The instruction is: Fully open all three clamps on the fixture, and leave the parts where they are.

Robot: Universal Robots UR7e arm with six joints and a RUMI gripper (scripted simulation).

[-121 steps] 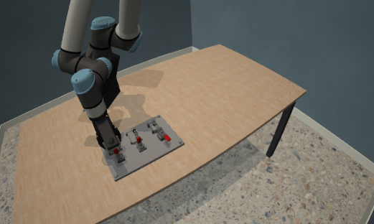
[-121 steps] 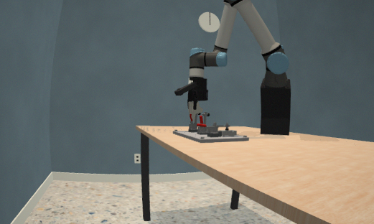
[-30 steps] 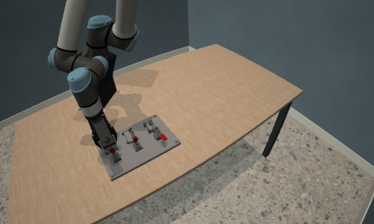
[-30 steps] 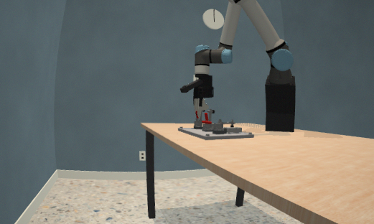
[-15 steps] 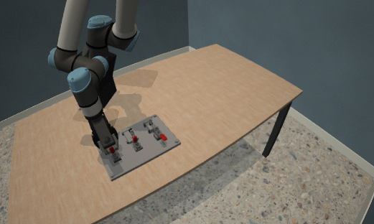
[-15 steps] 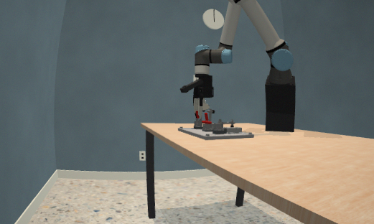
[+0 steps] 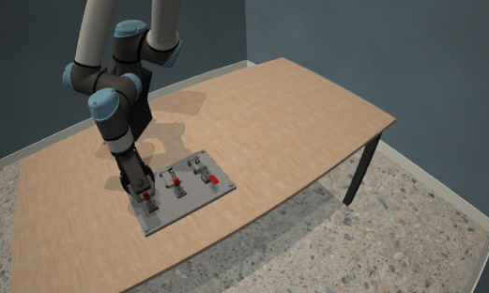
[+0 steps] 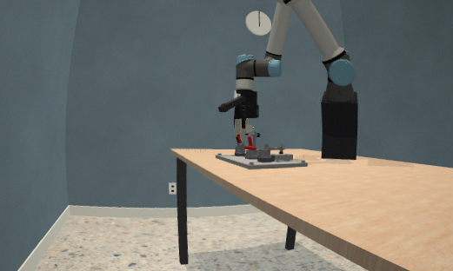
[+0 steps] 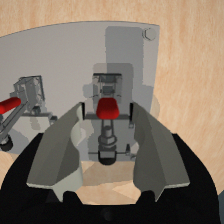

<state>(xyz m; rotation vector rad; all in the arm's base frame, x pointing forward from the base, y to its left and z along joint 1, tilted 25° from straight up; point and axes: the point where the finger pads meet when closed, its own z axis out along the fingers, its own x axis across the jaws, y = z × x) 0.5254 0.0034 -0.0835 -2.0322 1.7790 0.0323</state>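
Note:
The grey fixture plate (image 7: 176, 209) (image 8: 263, 165) (image 9: 60, 50) carries three clamps. My gripper (image 7: 145, 192) (image 8: 240, 141) (image 9: 107, 103) is partly open over the left clamp. Its tips stand either side of the left clamp's red handle (image 7: 146, 196) (image 9: 107, 108), with a gap on both sides. This handle stands up; the fingers partly hide its arm. The middle clamp's red handle (image 7: 176, 182) (image 9: 9, 105) stands up and its arm (image 7: 168, 177) looks raised. The right clamp's red handle (image 7: 213, 179) (image 8: 249, 148) lies low toward the front, its arm level. The parts cannot be told apart clearly.
The plate lies on the wooden table (image 7: 275, 122) (image 8: 333, 191), near its front edge. The middle clamp stands close beside the gripper. The robot's black base (image 8: 339, 130) stands at the back. A bolt head (image 9: 149, 34) sits at a plate corner.

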